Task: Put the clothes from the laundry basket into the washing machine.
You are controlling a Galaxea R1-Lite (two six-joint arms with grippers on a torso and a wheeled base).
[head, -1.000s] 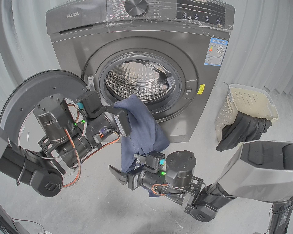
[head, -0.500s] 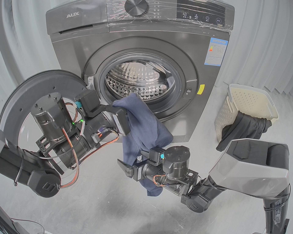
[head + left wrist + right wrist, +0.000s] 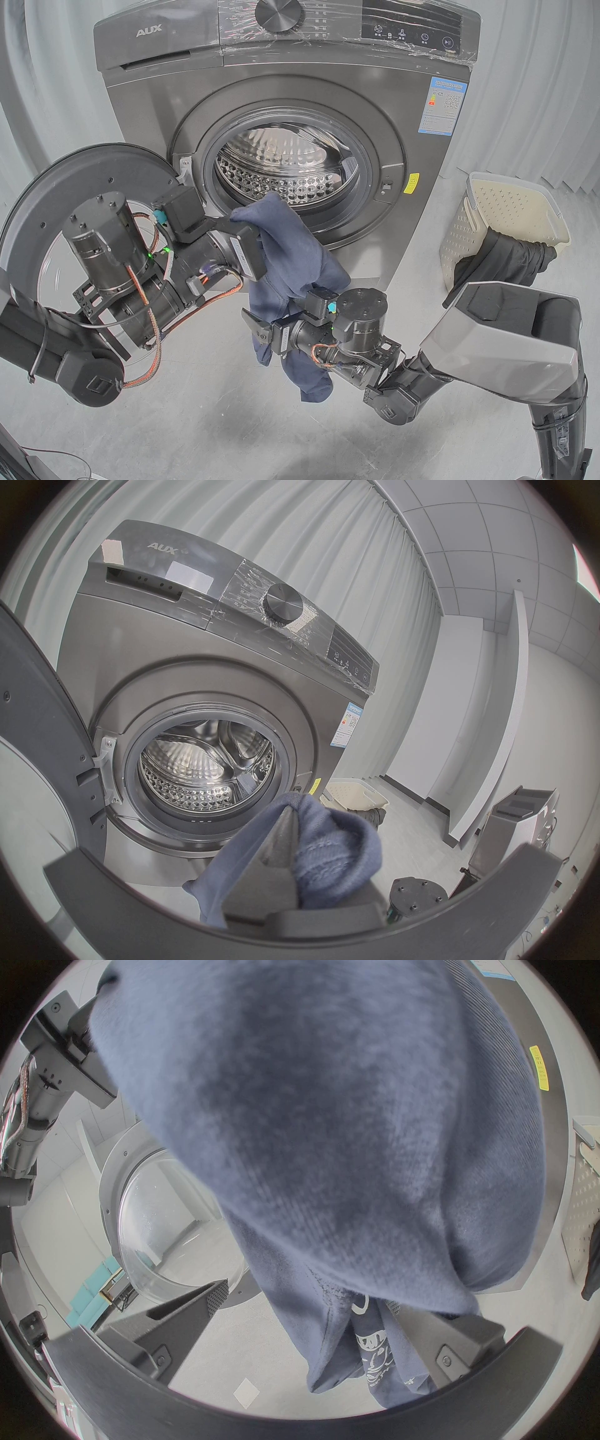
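Observation:
A dark blue garment (image 3: 292,257) hangs in front of the washing machine (image 3: 187,100), just below the rim of its open drum (image 3: 282,164). My left gripper (image 3: 247,222) is shut on the garment's top edge; in the left wrist view the cloth (image 3: 340,854) bunches around its finger. Lower down, my right gripper (image 3: 265,331) stands open, and the hanging cloth (image 3: 350,1166) drapes between its spread fingers (image 3: 181,1316). The cream laundry basket (image 3: 520,206) stands at the right with a black garment (image 3: 500,265) hanging over its front rim.
The machine's round door (image 3: 81,181) is swung open to the left, behind my left arm. Grey floor (image 3: 206,412) spreads in front of the machine. Curtains hang behind it and the basket.
My right arm has moved down and toward the machine, and the garment's lower part now lies across its open fingers. The left gripper has hardly moved.

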